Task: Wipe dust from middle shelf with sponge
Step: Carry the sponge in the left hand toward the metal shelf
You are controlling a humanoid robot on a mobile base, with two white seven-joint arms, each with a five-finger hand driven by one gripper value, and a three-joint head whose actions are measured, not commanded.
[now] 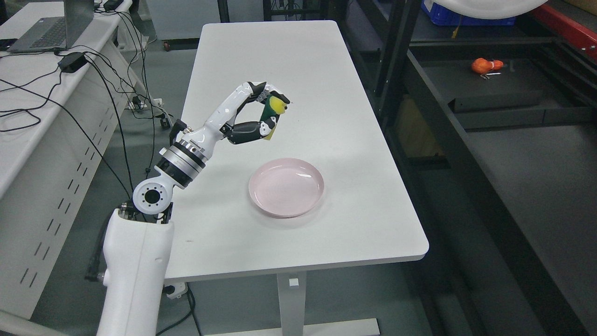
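White table point(298, 70), grey floor point(536, 186), dark metal shelving point(489, 100) at right, cabled desk point(28, 135) at left

- We see a lab or workshop: dark metal racking point(489, 93) lines one side.
- We note a laptop point(51, 28) and trailing cables point(107, 88) on a side bench point(32, 154).
- We face a plain white table point(298, 93).
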